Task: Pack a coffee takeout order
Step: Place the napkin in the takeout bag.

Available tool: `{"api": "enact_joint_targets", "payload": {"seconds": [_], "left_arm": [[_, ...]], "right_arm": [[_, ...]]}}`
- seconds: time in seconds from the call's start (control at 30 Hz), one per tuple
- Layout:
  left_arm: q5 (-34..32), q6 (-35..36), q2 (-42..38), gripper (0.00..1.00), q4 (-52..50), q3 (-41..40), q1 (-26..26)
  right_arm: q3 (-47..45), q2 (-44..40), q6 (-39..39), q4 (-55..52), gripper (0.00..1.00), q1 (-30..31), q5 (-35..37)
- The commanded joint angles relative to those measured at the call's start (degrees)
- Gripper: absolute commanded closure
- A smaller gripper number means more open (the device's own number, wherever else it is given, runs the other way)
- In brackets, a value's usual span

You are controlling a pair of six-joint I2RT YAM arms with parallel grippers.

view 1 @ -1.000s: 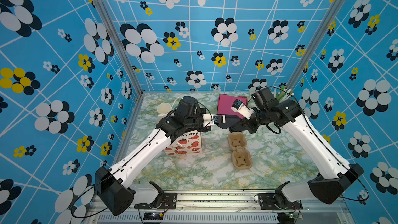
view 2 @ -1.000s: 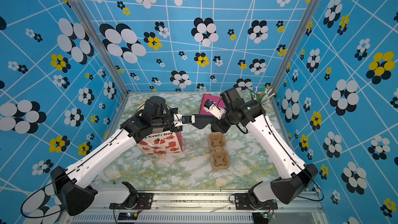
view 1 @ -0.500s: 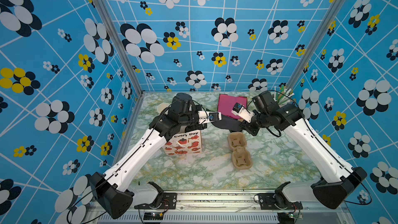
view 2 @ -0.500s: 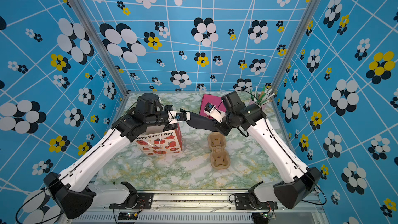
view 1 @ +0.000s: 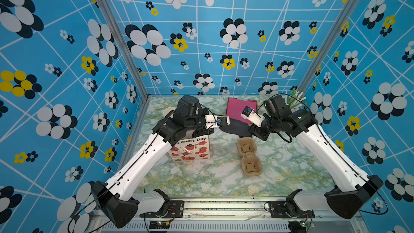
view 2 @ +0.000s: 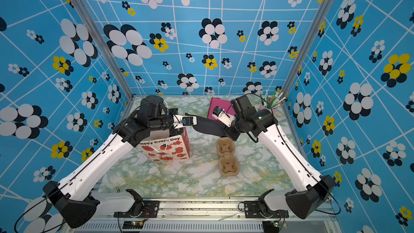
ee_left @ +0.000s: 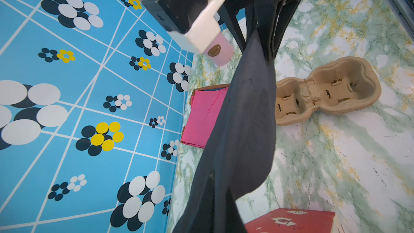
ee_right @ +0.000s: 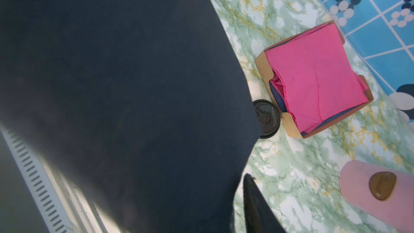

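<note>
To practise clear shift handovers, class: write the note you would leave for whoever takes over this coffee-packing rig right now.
Left gripper: shut on one end of the black napkin, which is held in the air.
Right gripper: jaws look parted, with the napkin's other end between them.
Black lid: on the table, beside the box of pink napkins.
Pale cup: at the back left of the table, partly hidden.
Done: napkin lifted. The inside of the gift bag is not visible.
Left: napkin, lid and cup to pack.
</note>
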Motion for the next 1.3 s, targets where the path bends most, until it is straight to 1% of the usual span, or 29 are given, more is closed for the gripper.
{"api": "enact_joint_targets", "payload": {"seconds": [0.0, 0.07, 0.1, 0.2, 0.3, 0.5, 0.73, 0.9, 1.07, 1.27], "left_arm": [[-3.9, 2.6, -1.2, 1.0, -5.7, 4.6, 0.4], [-5.6, 3.7, -1.1, 1.0, -8.4, 6.8, 0.5], [-6.8, 4.3, -1.2, 1.0, -9.8, 7.9, 0.7], [-11.0, 6.3, -1.1, 1.0, -14.2, 11.7, 1.0], [-16.2, 8.3, -0.9, 1.0, -19.2, 15.4, 1.3], [-25.7, 10.4, -1.6, 1.0, -26.7, 20.8, 3.1], [-33.9, 12.4, -4.5, 1.0, -29.3, 23.2, 5.6], [-36.9, 13.7, -6.8, 1.0, -30.1, 22.9, 7.3], [-38.1, 13.8, -8.3, 1.0, -31.7, 22.3, 9.5], [-39.5, 14.0, -9.8, 1.0, -34.7, 19.6, 9.8]], "right_arm": [[-1.3, -2.5, -0.1, 2.2, 0.39, -0.1, 1.2], [-2.5, -3.9, -0.2, 3.7, 0.3, -0.1, 1.2], [-3.1, -4.6, -0.1, 4.6, 0.26, -0.1, 1.2], [-5.1, -6.5, 0.0, 6.8, 0.2, -0.1, 1.1], [-6.9, -7.9, 0.2, 8.3, 0.16, -0.1, 1.2], [-8.5, -8.6, 0.2, 9.8, 0.14, -0.1, 1.0], [-8.1, -7.4, 0.5, 10.1, 0.14, -0.1, 0.5], [-8.1, -7.0, 1.1, 10.3, 0.14, -0.1, 0.2], [-7.9, -6.3, 1.4, 10.8, 0.13, -0.1, -0.5], [-7.9, -5.4, 1.5, 10.6, 0.13, -0.1, -0.7]]}}
